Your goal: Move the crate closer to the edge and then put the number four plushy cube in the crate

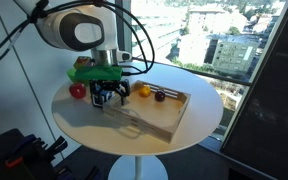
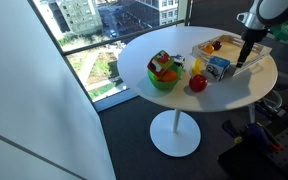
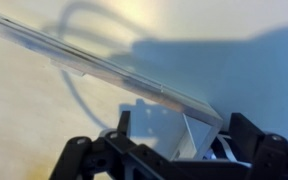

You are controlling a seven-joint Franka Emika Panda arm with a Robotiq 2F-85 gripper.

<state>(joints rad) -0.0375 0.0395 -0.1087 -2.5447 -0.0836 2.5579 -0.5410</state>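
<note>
The crate (image 1: 156,115) is a shallow pale-wood tray on the round white table, also seen in an exterior view (image 2: 227,45). My gripper (image 1: 106,95) hangs low over its corner, open, and appears in the other exterior view too (image 2: 245,60). In the wrist view the crate's wall (image 3: 134,80) runs diagonally and its corner sits between the gripper's (image 3: 176,150) spread fingers. The number four plushy cube (image 2: 216,68), blue and white, stands on the table just beside the crate and the gripper. Nothing is held.
A green bowl (image 2: 164,78) with items in it sits near the table's window side. A red apple (image 2: 197,84) and a yellow object (image 2: 196,67) lie beside the cube. Small yellow (image 1: 142,90) and dark red (image 1: 157,96) objects rest at the crate's far wall.
</note>
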